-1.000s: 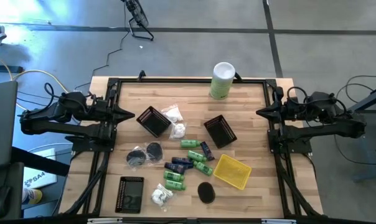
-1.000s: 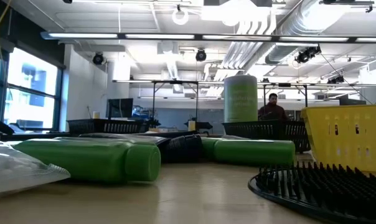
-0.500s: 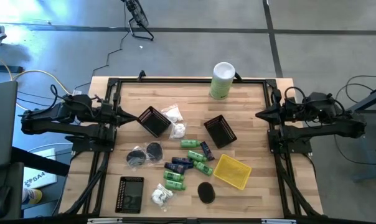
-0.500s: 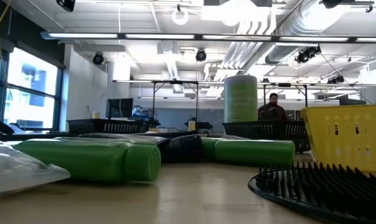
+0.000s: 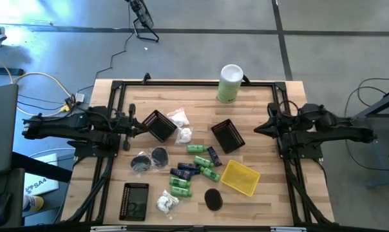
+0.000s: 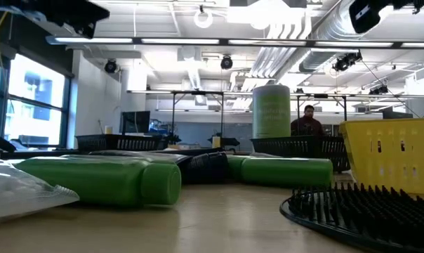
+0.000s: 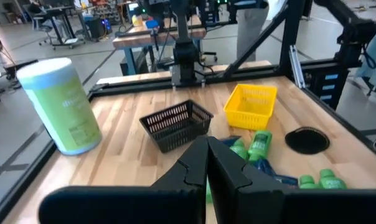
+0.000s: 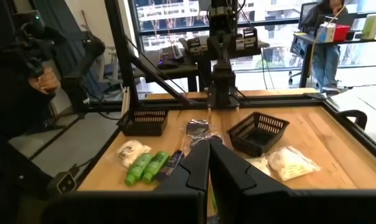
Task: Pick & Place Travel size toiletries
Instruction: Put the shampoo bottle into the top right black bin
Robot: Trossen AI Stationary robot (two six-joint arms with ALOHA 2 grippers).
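Note:
The toiletries lie loose mid-table: green bottles (image 5: 198, 149) (image 7: 256, 144) (image 8: 144, 167), navy tubes (image 5: 185, 169), black discs (image 5: 141, 161) and white packets (image 5: 178, 118) (image 8: 291, 162). My left gripper (image 5: 143, 123) (image 7: 206, 142) is shut and hangs above the table's left side, just beside a black basket (image 5: 159, 124). My right gripper (image 5: 256, 129) (image 8: 208, 144) is shut too, above the right side, right of another black basket (image 5: 228, 136) (image 8: 258, 132). Neither touches anything.
A yellow basket (image 5: 241, 178) (image 7: 251, 106) sits right of the pile. A flat black basket (image 5: 134, 201) lies at the near left. A tall white-and-green canister (image 5: 230, 82) (image 7: 60, 102) stands at the far edge. A black frame (image 5: 181, 82) rims the table.
Both arms have reached inward from the table's sides. The left gripper has moved slightly right toward the black basket; the right gripper has moved left and a little nearer. Both now show at the top corners of the low view. The toiletries have not moved.

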